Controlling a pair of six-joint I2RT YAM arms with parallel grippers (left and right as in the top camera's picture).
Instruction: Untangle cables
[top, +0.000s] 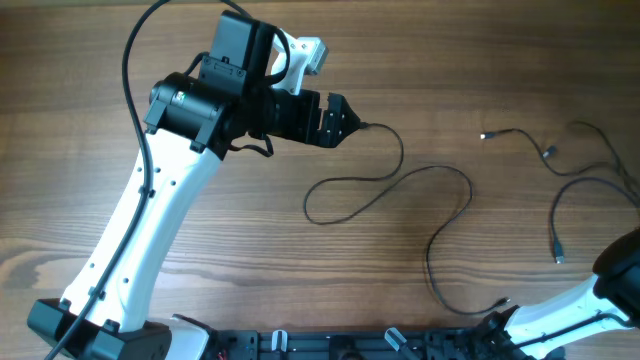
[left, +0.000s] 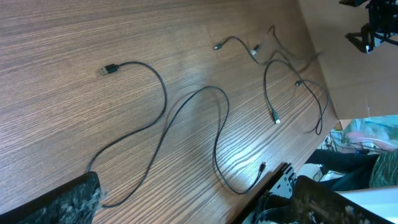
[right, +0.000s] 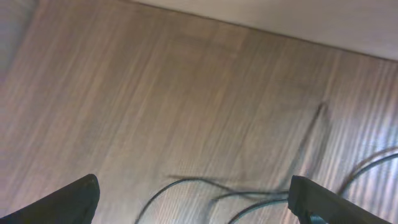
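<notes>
A long thin black cable (top: 368, 127) snakes across the middle of the wooden table to its front edge. In the left wrist view (left: 165, 99) its USB plug lies free at the upper left. My left gripper (top: 345, 120) hovers just left of that plug end, open and empty, with both fingers (left: 196, 186) spread wide above the cable's loop. More thin cables (top: 550, 153) with small plugs lie crossed at the right, also seen in the left wrist view (left: 274, 117). My right gripper (right: 193, 196) is open above blurred cable strands (right: 245, 193); it holds nothing.
The right arm (top: 600, 290) sits at the bottom right corner beside the right-hand cables. A black rail (top: 400, 345) runs along the table's front edge. The left arm's own thick black cable (top: 130, 60) arcs over the table at the upper left.
</notes>
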